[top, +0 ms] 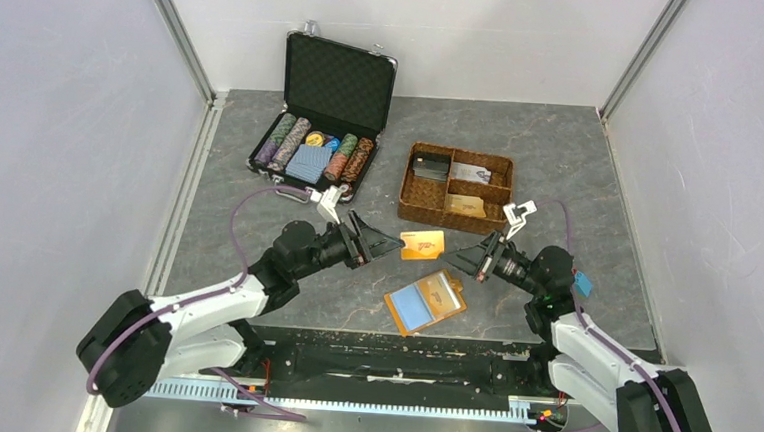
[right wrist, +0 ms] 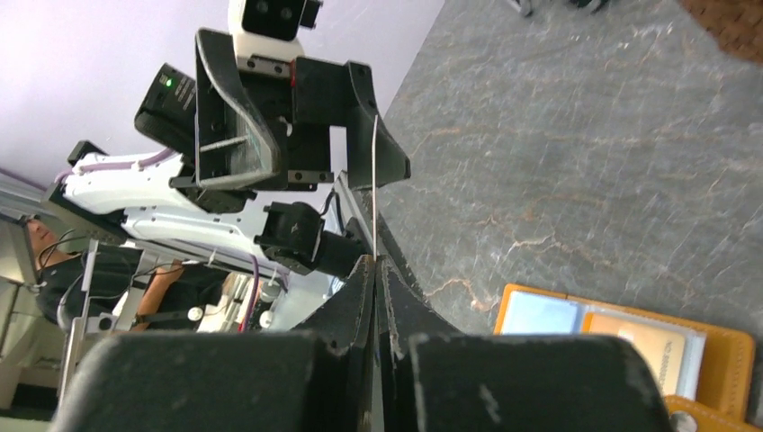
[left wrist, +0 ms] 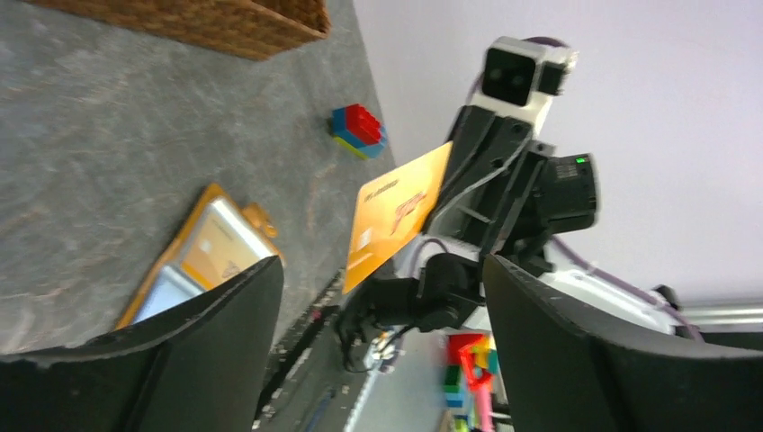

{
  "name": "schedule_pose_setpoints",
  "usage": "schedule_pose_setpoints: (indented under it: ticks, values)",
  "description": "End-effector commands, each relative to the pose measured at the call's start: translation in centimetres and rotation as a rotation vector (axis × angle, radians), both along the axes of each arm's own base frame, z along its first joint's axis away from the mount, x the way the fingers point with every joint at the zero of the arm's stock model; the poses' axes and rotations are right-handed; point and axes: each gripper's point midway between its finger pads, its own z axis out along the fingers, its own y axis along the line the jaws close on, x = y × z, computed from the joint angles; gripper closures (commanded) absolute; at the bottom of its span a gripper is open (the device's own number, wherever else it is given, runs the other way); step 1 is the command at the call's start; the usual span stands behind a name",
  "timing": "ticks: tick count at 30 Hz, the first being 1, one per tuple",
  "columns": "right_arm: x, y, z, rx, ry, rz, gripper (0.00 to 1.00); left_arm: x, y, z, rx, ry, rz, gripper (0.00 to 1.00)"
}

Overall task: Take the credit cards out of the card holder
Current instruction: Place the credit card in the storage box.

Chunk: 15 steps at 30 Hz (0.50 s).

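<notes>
The card holder (top: 425,301) lies open on the table, orange-tan with pale blue sleeves; it also shows in the left wrist view (left wrist: 202,261) and the right wrist view (right wrist: 630,342). One orange card (top: 442,294) sits in its right sleeve. My right gripper (top: 458,258) is shut on the edge of an orange-yellow credit card (top: 422,245) and holds it in the air above the table, between the two grippers. The right wrist view shows this card edge-on (right wrist: 372,180). My left gripper (top: 392,245) is open and empty, its jaws facing the card (left wrist: 396,211) without touching it.
A brown woven divided basket (top: 457,188) with cards in its compartments stands behind the grippers. A black hard-shell case (top: 325,102) with chips and a blue deck is at the back left. A red-and-blue block (left wrist: 358,130) lies on the table at the right.
</notes>
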Motion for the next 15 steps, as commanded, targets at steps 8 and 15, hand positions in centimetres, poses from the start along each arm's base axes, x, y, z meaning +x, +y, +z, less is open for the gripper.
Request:
schedule_pose_setpoints:
  ticks: [8,15]
  values:
    - [5.5,-2.5,1.4,-0.195,-0.08,-0.179,1.0,1.5,3.9,-2.1,0.283,-0.07,0.159,0.0]
    - [7.7,-3.9,-0.4,-0.243,0.006,-0.235,1.0,0.5,4.9,-4.4,0.384,0.018,0.144,0.0]
